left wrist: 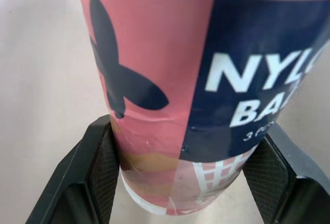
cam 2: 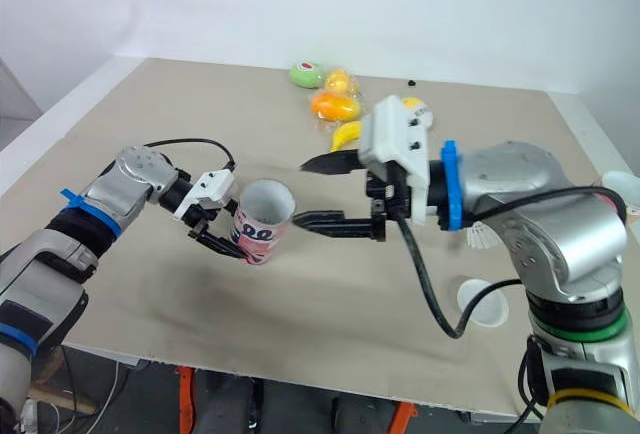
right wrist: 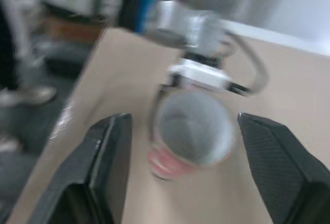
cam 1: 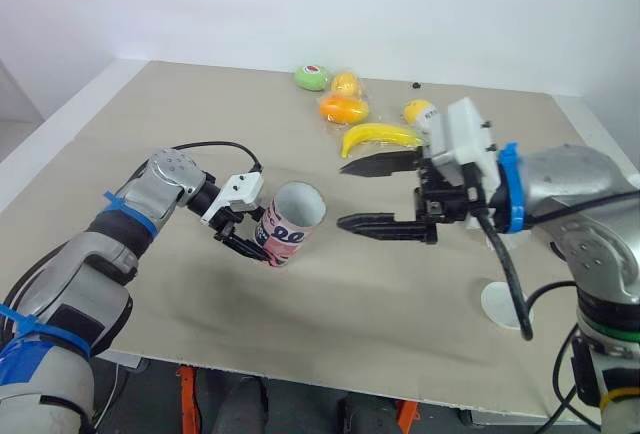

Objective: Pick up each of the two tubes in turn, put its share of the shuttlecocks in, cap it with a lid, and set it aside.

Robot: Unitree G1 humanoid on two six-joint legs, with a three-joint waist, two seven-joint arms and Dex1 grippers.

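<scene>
One tube [cam 1: 292, 222]: pink and navy, printed, uncapped; tilted, its open mouth turned toward the right gripper; middle of the tabletop [cam 1: 200, 104], nearer the near edge; whether its base touches the surface cannot be told.
Left gripper [cam 1: 252, 241]: clamped on the tube's lower end, one finger on each side.
Right gripper [cam 1: 341, 194]: fingers spread wide, empty, just beside the tube's mouth, apart from it.
Lid [cam 1: 500, 304]: white, round, flat, near the near right corner.
Banana [cam 1: 378, 135]: yellow, toward the far edge.
Green fruit [cam 1: 312, 77]: far edge, beside two orange fruits [cam 1: 343, 108].
</scene>
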